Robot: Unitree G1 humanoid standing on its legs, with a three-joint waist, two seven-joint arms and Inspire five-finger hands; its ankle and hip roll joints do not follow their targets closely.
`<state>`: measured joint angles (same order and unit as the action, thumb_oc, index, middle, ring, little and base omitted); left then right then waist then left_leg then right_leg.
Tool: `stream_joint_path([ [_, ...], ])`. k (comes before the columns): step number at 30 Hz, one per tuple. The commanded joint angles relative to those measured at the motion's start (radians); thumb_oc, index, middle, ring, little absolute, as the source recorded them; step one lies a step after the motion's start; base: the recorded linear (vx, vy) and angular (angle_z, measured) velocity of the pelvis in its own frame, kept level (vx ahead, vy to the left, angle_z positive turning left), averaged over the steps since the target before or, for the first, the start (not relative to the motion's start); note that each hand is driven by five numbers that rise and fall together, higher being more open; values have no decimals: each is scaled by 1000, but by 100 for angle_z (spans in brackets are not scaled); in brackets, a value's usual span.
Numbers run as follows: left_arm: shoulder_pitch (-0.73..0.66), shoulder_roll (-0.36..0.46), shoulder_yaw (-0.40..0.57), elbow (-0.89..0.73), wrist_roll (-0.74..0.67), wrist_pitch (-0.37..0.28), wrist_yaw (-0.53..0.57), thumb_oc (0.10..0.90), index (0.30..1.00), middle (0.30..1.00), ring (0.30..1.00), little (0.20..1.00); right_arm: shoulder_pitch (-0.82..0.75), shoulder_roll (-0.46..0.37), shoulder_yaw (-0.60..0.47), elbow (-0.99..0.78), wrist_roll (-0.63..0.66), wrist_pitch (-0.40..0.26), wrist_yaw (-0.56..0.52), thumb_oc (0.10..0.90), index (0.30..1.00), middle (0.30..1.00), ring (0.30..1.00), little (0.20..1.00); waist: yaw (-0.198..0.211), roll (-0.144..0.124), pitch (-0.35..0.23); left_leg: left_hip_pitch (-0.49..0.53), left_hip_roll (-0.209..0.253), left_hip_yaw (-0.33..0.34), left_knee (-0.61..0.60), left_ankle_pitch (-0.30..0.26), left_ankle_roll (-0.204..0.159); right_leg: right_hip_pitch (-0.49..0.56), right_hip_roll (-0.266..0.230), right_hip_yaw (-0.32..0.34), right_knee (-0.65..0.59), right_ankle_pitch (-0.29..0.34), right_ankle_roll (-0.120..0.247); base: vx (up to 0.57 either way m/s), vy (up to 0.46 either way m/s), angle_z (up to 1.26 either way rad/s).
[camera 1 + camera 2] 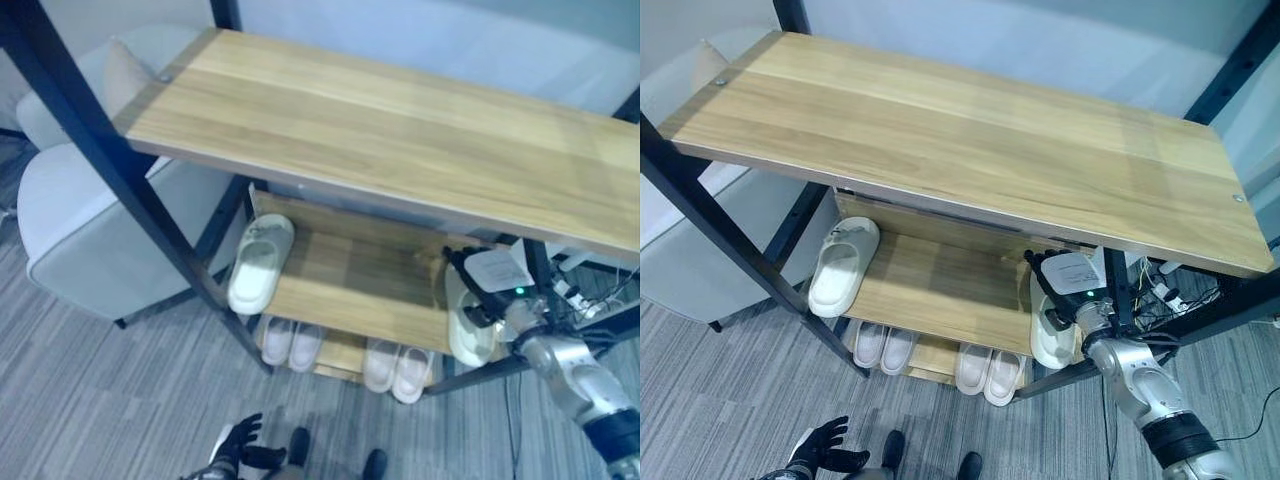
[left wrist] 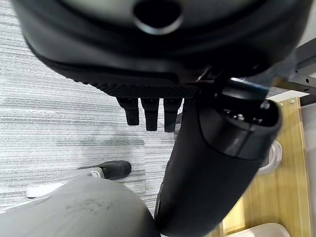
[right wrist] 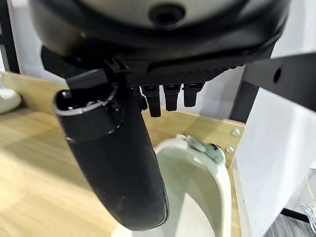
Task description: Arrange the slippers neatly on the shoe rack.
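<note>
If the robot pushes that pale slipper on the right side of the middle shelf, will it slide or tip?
The slipper looks thick and foamy, so probably light. It lies flat on the smooth wooden shelf, so it would likely slide, not tip. The right hand is over it.

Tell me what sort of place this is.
Probably an office or lab corner set up like a home entryway. A wooden shoe rack with a black metal frame stands on grey carpet, pale slippers sit on its shelves, and a light grey chair stands beside it.
</note>
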<state>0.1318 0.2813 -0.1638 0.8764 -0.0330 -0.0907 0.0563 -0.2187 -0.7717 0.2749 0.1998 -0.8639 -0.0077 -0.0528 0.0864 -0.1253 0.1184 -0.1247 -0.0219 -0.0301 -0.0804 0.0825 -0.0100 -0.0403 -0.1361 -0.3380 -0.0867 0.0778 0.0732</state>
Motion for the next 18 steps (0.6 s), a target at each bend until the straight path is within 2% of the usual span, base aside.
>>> stream_joint_path([
  [1, -32, -23, -56, 32, -4, -34, 12, 800, 900, 900, 900, 900, -141, -176, -24, 71, -25, 70, -43, 709, 764, 764, 764, 764, 6, 24, -39, 53, 49, 47, -6, -79, -53, 22, -64, 2, 62, -48, 94, 0, 0, 0],
  [2, -31, -21, -57, 33, -10, -34, 15, 800, 900, 900, 900, 900, -161, -171, -1, 107, -18, 77, -37, 499, 448, 448, 448, 448, 10, 24, -36, 51, 49, 45, -6, -77, -53, 19, -65, 1, 63, -47, 94, 0, 0, 0],
  [3, -31, -22, -57, 33, -10, -35, 15, 800, 900, 900, 900, 900, -165, -171, 2, 110, -17, 77, -38, 467, 401, 401, 401, 401, 9, 24, -36, 51, 49, 45, -6, -77, -53, 19, -65, 1, 63, -47, 94, 0, 0, 0],
  [4, -30, -22, -59, 34, -15, -36, 17, 800, 900, 900, 900, 900, -182, -163, 21, 140, -9, 83, -35, 400, 300, 300, 300, 300, 12, 24, -35, 49, 48, 43, -6, -76, -53, 19, -66, 1, 64, -46, 94, 0, 0, 0],
  [18, -32, -25, -41, 42, -17, -36, 20, 800, 900, 900, 900, 900, -192, -75, 20, 97, 27, 66, -43, 400, 300, 300, 300, 300, 17, 32, -39, 51, 43, 38, -6, -79, -48, 25, -69, -9, 68, -49, 94, 0, 0, 0],
])
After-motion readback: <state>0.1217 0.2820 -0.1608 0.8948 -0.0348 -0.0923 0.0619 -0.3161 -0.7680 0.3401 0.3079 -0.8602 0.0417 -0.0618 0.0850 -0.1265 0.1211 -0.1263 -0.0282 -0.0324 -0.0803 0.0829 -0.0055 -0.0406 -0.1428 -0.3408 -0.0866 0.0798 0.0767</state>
